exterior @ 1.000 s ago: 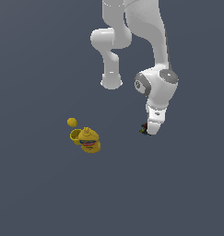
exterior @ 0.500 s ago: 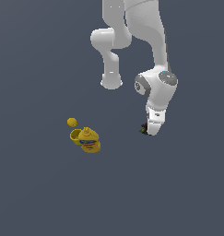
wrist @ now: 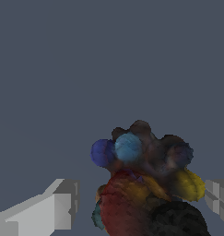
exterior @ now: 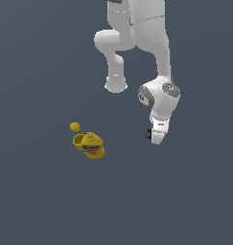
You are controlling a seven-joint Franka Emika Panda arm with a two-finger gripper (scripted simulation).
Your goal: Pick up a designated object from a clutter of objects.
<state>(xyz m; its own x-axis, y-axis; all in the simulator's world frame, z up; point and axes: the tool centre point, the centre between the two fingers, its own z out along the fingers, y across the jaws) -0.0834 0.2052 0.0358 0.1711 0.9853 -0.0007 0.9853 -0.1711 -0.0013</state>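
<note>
Above a plain grey desk [exterior: 36, 201] the white Panda arm [exterior: 146, 43] reaches down from the top of the exterior view and bends at a rounded wrist, with the pincer [exterior: 155, 139] pointing at the surface on the exterior view's right. Well apart from it, toward the exterior view's left, sits the yellow clutter: a yellow mustard bottle [exterior: 94, 146] with red and blue marks on its front, a yellow cup-like piece [exterior: 78, 141] touching its side, and a small yellow ball [exterior: 75, 127] just beside the cup, a little farther back. Smallest of all, the tiny dark lumpy thing [exterior: 148, 133] shows as a blackish speck at the edge of the pincer's tip. Seen from the wrist, that same thing [wrist: 145, 184] fills the gap between the two pale fingers [wrist: 44, 209], a brownish lump with blue, red, yellow and dark bumps. One finger stands clear of it with grey ground showing between, the other sits just beside its yellow bump, so the pincer stands parted around the thing, not clamped on it
</note>
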